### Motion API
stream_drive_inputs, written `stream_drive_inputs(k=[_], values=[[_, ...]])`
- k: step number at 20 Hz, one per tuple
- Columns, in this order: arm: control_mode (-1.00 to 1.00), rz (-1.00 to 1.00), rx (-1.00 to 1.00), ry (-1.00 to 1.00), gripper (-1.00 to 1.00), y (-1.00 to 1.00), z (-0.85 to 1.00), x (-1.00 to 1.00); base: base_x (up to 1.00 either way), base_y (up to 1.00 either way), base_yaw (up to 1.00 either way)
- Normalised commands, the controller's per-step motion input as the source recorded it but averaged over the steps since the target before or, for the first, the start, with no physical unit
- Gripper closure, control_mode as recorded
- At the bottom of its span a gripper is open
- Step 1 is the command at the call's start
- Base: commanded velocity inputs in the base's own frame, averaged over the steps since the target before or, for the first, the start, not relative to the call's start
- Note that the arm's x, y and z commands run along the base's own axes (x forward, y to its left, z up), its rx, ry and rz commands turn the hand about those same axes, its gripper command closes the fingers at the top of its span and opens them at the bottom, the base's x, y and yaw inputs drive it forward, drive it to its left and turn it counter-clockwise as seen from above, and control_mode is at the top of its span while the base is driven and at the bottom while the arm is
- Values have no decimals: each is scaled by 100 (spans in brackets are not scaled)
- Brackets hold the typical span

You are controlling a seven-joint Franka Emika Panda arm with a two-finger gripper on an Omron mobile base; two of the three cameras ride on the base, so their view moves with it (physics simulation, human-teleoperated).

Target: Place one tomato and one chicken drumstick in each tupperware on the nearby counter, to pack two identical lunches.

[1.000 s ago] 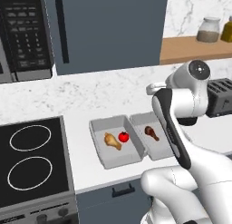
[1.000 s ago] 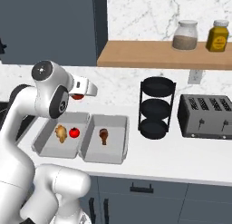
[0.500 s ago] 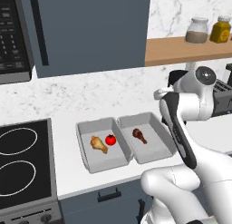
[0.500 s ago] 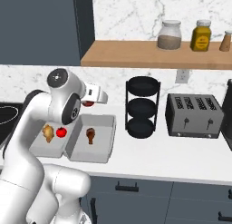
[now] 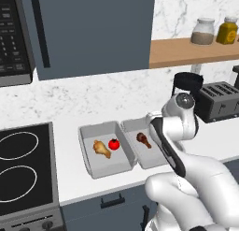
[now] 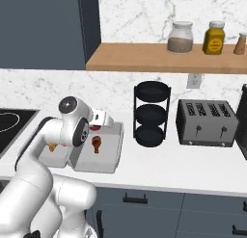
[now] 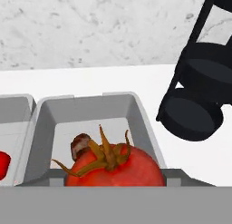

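Held tomato: sits at the bottom of the hand view, stem and dried calyx up, over the right tupperware. The fingers show there on either side of it; the pincer appears to be grasping this tomato, seen as a red patch below the hand in the right base view.

Right tupperware: holds one chicken drumstick, lying near its back half; the drumstick's end shows just behind the held tomato in the hand view.

Left tupperware: holds a paler drumstick and a second tomato, just beside each other. The two containers stand side by side, rims touching, on the white tabletop.

Surroundings: cooktop to the left; black three-tier rack and toaster to the right; wooden shelf above carrying jars.
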Motion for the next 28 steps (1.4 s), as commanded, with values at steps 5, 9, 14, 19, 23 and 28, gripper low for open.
stream_drive_inputs(k=[5, 9, 14, 19, 23, 28], values=[[-100, 1, 0, 17, 100, 0, -80, 55, 0, 0, 0], [-100, 2, 0, 17, 100, 0, -67, 48, 0, 0, 0], [-100, 1, 0, 14, 100, 0, -52, 38, 0, 0, 0], [-100, 0, 0, 5, 100, -1, -32, 37, 0, 0, 0], [-100, 0, 0, 0, -100, -8, -9, 55, 0, 0, 0], [-100, 0, 0, 0, -100, -7, -6, 31, 0, 0, 0]])
